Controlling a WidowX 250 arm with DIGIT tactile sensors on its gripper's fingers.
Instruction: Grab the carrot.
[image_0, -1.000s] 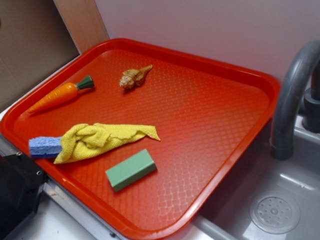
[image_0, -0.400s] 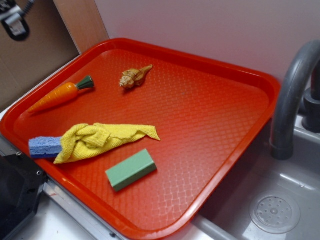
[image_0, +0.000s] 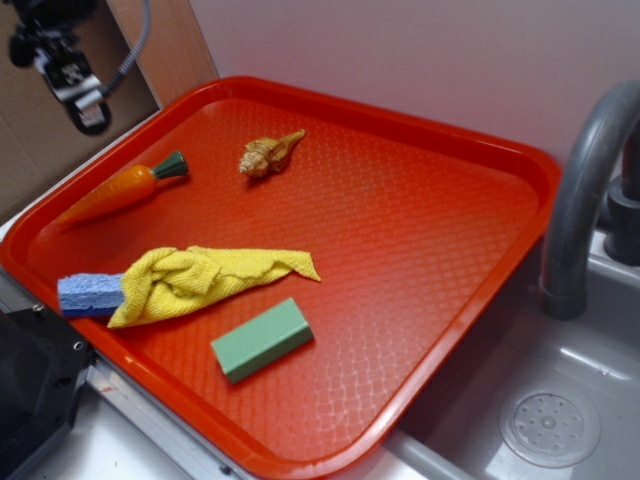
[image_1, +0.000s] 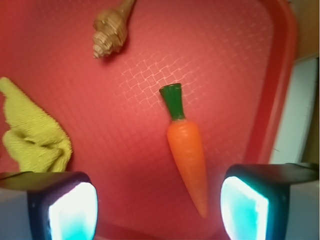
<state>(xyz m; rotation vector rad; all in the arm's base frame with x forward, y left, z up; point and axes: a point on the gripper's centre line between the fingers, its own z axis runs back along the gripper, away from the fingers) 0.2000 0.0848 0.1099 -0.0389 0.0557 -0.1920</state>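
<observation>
- The red tray (image_0: 440, 300), with a textured diamond-pattern floor, carries everything.
- The carrot (image_0: 120, 190) lies near its left rim, green stub toward the seashell (image_0: 268, 154).
- A yellow cloth (image_0: 205, 280) lies crumpled near the front-left, draped over one end of a blue sponge (image_0: 88, 294).
- A green block (image_0: 262, 339) lies just in front of the cloth.

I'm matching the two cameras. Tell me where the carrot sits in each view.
Exterior: the carrot lies at the red tray's far-left side.
Wrist: the carrot is just right of centre, green top up.
Shared landmark: the seashell, upper left in the wrist view.
</observation>
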